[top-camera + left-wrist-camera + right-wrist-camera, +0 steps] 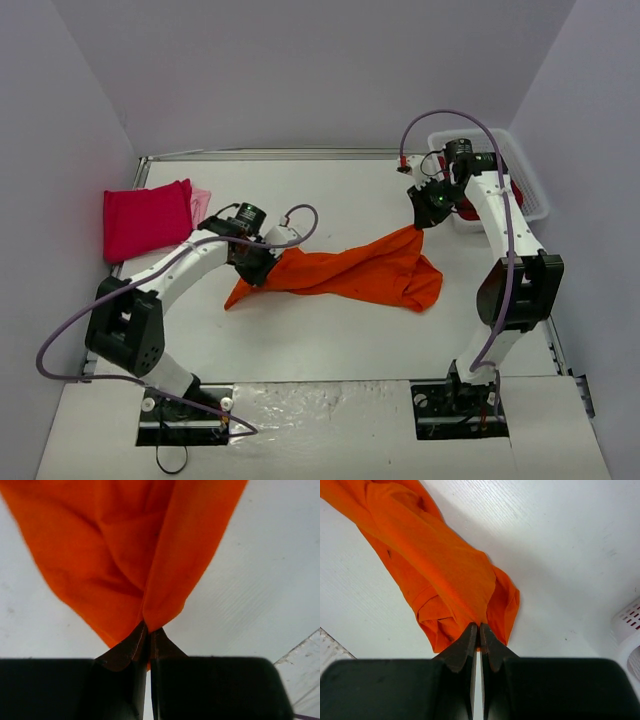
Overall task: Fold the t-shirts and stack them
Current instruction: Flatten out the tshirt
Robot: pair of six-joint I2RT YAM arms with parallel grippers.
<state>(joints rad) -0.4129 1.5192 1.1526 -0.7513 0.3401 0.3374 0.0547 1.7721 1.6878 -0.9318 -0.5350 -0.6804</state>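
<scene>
Stretching between the two arms, the orange t-shirt [350, 272] lies across the middle of the white table [330, 190] as a long, rumpled band. It is gathered narrow at each held end and wider, bunched into soft folds, toward the right.

The left gripper [262, 268] has its dark fingers pressed together on a pinch of cloth near the shirt's left end. In the left wrist view the matte fabric fans away from that pinch in two smooth pleats. A pointed corner of the shirt lies flat on the table just past this gripper.

The right gripper [420, 222] is clamped on the shirt's far right end and holds it up in a small peak. In its wrist view the cloth falls away from the closed tips as a loose roll with a doubled hem. The table beneath has a fine, faintly lined grain.

At the table's left edge a magenta-pink t-shirt [147, 220] sits folded into a flat, roughly square pad. A pale pink t-shirt [202, 205] shows as a strip along its right side.

A white plastic lattice basket [530, 180] stands at the far right corner — a dark red cloth [466, 210] is partly visible in it behind the right arm.
</scene>
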